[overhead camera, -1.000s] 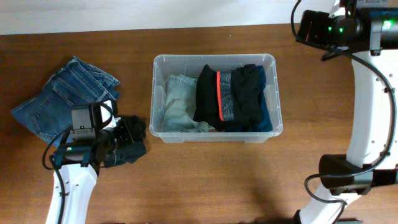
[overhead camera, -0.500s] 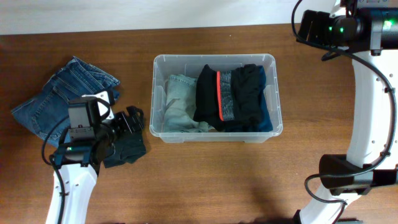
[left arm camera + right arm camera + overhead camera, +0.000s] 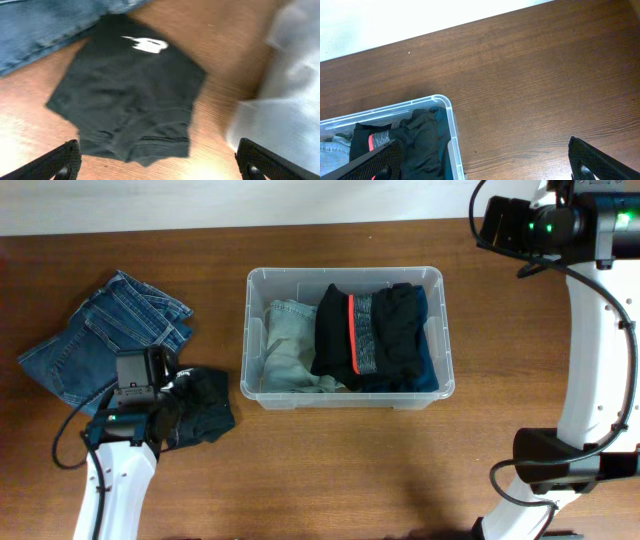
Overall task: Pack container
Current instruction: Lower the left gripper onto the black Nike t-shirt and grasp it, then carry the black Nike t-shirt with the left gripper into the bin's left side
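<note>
The clear plastic container (image 3: 345,273) stands mid-table and holds a pale denim piece (image 3: 285,345), a black garment with a red stripe (image 3: 345,330) and a dark garment (image 3: 402,330). Left of it, my left gripper (image 3: 197,396) hovers open over a folded dark garment (image 3: 135,95) with a white tag; nothing is between its fingers (image 3: 60,162). The container's wall (image 3: 285,100) shows blurred at the right of the left wrist view. My right gripper (image 3: 500,225) hangs open high past the container's far right corner (image 3: 446,106), holding nothing.
Folded blue jeans (image 3: 100,335) lie at the far left, touching the dark garment's far edge. The jeans (image 3: 50,20) also fill the top left corner of the left wrist view. Bare wood table (image 3: 545,85) lies right of the container.
My left gripper shifted a little toward the far side and then came back over the dark garment. The right arm and the container's contents have not moved.
</note>
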### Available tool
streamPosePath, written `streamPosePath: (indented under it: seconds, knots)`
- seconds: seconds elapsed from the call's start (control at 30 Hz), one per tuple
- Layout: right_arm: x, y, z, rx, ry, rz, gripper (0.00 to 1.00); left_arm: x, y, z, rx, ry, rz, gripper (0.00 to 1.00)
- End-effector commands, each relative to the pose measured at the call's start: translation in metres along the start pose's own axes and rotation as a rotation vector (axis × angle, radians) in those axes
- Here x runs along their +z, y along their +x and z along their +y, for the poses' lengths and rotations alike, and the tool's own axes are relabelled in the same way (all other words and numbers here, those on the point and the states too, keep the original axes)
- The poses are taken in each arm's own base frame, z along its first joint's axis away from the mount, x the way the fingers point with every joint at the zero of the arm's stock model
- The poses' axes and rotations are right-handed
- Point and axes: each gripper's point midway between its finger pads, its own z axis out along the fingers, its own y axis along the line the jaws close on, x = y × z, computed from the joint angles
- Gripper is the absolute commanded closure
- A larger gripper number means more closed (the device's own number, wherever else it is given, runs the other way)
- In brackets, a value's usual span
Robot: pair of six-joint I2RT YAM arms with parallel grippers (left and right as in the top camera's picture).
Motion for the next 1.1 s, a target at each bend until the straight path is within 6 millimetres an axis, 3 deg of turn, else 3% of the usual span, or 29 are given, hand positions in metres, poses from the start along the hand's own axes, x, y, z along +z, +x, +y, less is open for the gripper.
streamPosePath:
  seconds: [0.0, 0.2, 0.33, 0.57, 0.6, 0.63, 0.67, 0.7, 0.73, 0.9, 1.0, 1.07]
  knots:
    - [-0.002, -0.002, -0.005, 0.010, 0.018, -0.008, 0.02, 0.015, 0.000, 0.016, -0.057, -0.107, 0.012, 0.01]
    - [-0.002, -0.002, -0.005, 0.010, 0.018, -0.008, 0.02, 0.061, 0.013, 0.020, -0.047, -0.158, 0.122, 0.01]
    - [-0.002, -0.002, -0.005, 0.010, 0.018, -0.008, 0.02, 0.090, 0.034, 0.028, -0.037, -0.205, 0.223, 0.01]
    - [-0.002, -0.002, -0.005, 0.010, 0.018, -0.008, 0.02, 0.121, 0.067, 0.042, -0.022, -0.271, 0.365, 0.04]
    - [-0.002, -0.002, -0.005, 0.010, 0.018, -0.008, 0.02, 0.123, 0.070, 0.043, -0.021, -0.277, 0.378, 0.11]
    - [-0.002, -0.002, -0.005, 0.010, 0.018, -0.008, 0.02, 0.124, 0.071, 0.043, -0.021, -0.278, 0.382, 0.24]
    - [-0.002, -0.002, -0.005, 0.010, 0.018, -0.008, 0.02, 0.123, 0.072, 0.044, -0.020, -0.279, 0.384, 0.39]
    - [-0.002, -0.002, -0.005, 0.010, 0.018, -0.008, 0.02, 0.123, 0.072, 0.044, -0.020, -0.279, 0.384, 0.62]
    - [-0.002, -0.002, -0.005, 0.009, 0.018, -0.008, 0.02, 0.123, 0.072, 0.044, -0.020, -0.279, 0.385, 0.75]
    - [-0.002, -0.002, -0.005, 0.010, 0.018, -0.008, 0.02, 0.116, 0.064, 0.043, -0.017, -0.292, 0.381, 0.97]
    - [-0.002, -0.002, -0.005, 0.010, 0.018, -0.008, 0.01, 0.096, 0.038, 0.040, -0.008, -0.325, 0.348, 1.00]
    - [-0.002, -0.002, -0.005, 0.010, 0.018, -0.008, 0.02, 0.075, 0.009, 0.035, -0.005, -0.340, 0.293, 0.99]
